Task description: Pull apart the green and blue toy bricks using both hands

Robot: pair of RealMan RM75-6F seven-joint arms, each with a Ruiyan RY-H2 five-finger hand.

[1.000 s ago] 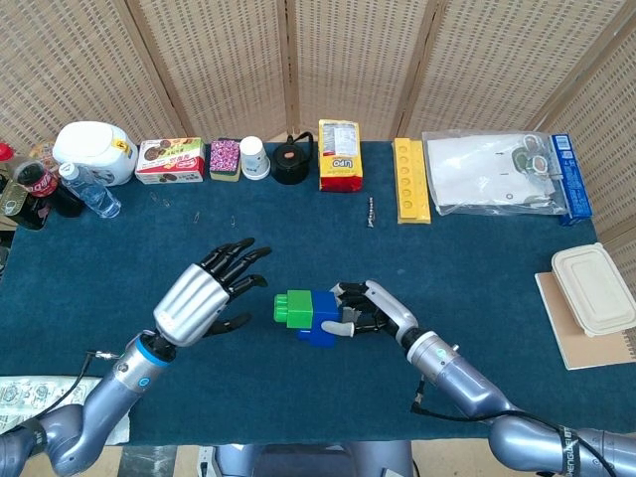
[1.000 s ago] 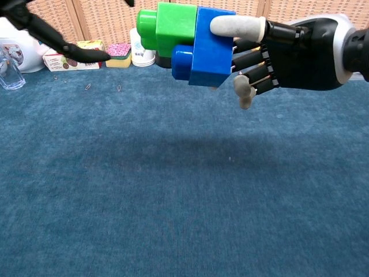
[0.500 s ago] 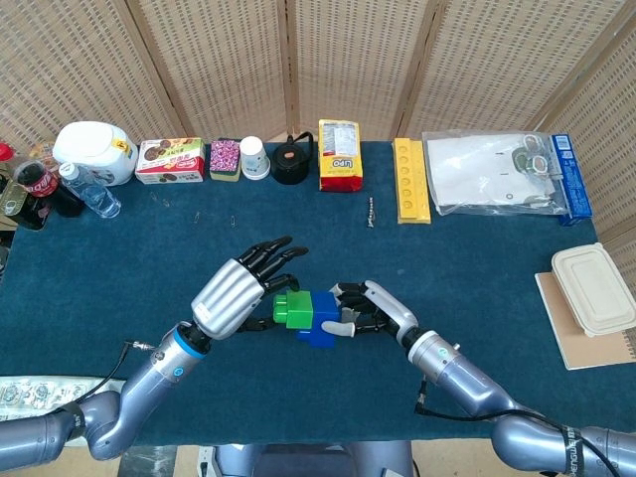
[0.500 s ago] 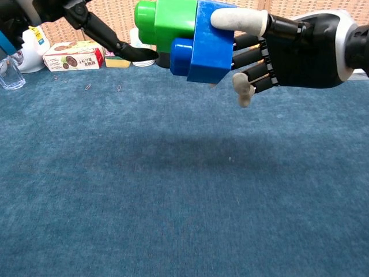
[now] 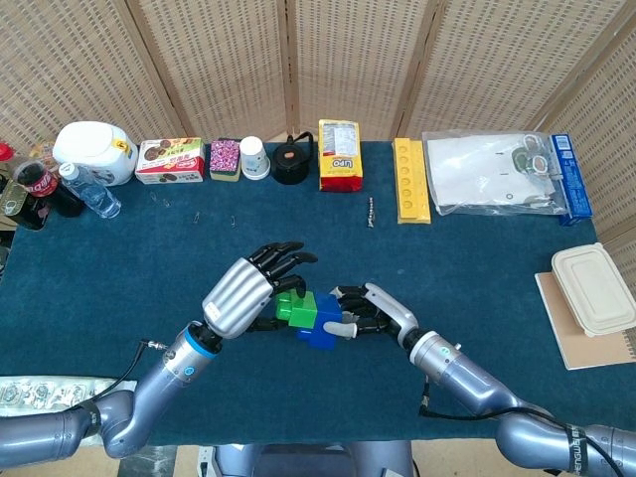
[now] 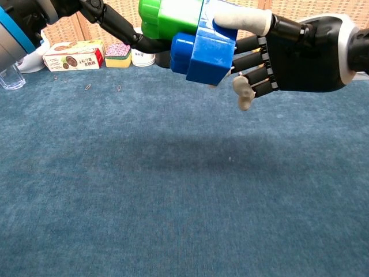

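Note:
The green brick [image 5: 294,305] and blue brick [image 5: 320,325] are joined and held above the table, slightly tilted. My right hand [image 5: 370,311] grips the blue brick [image 6: 203,48] from the right, thumb on top and fingers behind it. My left hand [image 5: 246,291] has come in from the left. Its fingers [image 5: 286,258] are half curled around the green brick [image 6: 170,17]. In the chest view a dark finger of the left hand [image 6: 118,26] reaches the green brick's lower left side; a closed grip does not show. My right hand [image 6: 295,53] fills the upper right there.
Along the table's far edge stand a white jug [image 5: 94,151], a snack box [image 5: 169,160], a paper cup [image 5: 254,157], a black pot [image 5: 291,162], a yellow packet [image 5: 339,155], a yellow tray [image 5: 410,180] and a plastic bag [image 5: 495,172]. A lidded food box [image 5: 593,288] sits right.
My left hand has moved right from open air until its fingers lie over the green brick. The joined bricks have tipped a little. The right hand keeps its grip.

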